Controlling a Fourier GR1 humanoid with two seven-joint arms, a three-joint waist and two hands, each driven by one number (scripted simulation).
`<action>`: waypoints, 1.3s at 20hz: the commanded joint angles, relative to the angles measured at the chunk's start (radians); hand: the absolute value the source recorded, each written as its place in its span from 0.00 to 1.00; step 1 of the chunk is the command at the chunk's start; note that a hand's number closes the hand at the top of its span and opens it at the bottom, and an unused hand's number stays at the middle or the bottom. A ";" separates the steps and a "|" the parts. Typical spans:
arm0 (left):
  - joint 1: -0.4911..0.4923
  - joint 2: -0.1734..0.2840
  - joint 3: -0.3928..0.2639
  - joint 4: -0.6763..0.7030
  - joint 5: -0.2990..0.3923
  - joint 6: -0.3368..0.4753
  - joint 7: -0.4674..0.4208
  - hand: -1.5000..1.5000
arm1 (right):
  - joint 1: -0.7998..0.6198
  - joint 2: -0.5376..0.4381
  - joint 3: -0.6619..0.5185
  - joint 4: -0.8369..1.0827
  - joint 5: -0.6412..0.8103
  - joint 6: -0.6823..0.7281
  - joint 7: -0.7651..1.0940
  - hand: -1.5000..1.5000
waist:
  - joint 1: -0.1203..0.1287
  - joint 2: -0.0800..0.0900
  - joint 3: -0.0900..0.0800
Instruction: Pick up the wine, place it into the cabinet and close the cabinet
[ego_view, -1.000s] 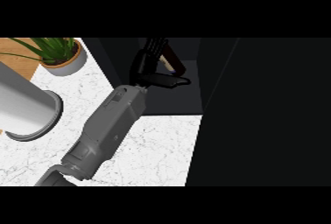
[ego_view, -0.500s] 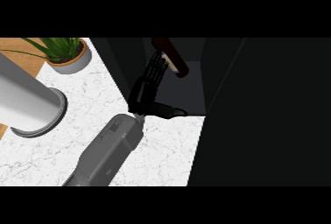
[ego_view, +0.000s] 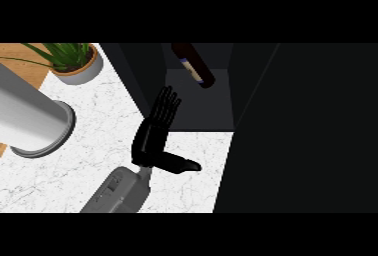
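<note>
The wine bottle (ego_view: 193, 65), dark with a pale label, stands inside the dark cabinet (ego_view: 199, 107) at the top of the head view. Nothing touches it. My left hand (ego_view: 153, 137) is below the bottle, at the cabinet's front edge above the white marble counter (ego_view: 81, 145). It is open, with straight fingers pointing up toward the bottle and the thumb sticking out to the right. There is a clear gap between the fingertips and the bottle. My right hand does not show.
The cabinet's open door (ego_view: 303, 130) fills the right side as a large dark panel. A tall grey canister (ego_view: 26, 120) stands at the left. A potted plant (ego_view: 74, 62) sits at the top left, on the white marble counter.
The left hand has let go of the wine bottle and drawn back out of the cabinet toward me, its fingers straightening. The bottle has stayed inside.
</note>
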 joint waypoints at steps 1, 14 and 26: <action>0.146 0.053 -0.029 -0.161 0.003 -0.018 0.018 0.00 | 0.067 -0.051 -0.033 -0.229 -0.054 0.024 0.085 0.00 | -0.003 0.005 0.000; 0.309 0.234 0.098 -0.357 0.075 -0.122 0.029 0.00 | 0.061 -0.149 0.082 -0.209 -0.086 0.202 0.058 0.00 | -0.008 0.006 0.000; 0.443 0.392 0.270 -0.340 0.149 -0.305 -0.044 0.00 | -0.005 -0.164 0.229 -0.232 -0.022 0.292 0.070 1.00 | -0.008 0.009 -0.001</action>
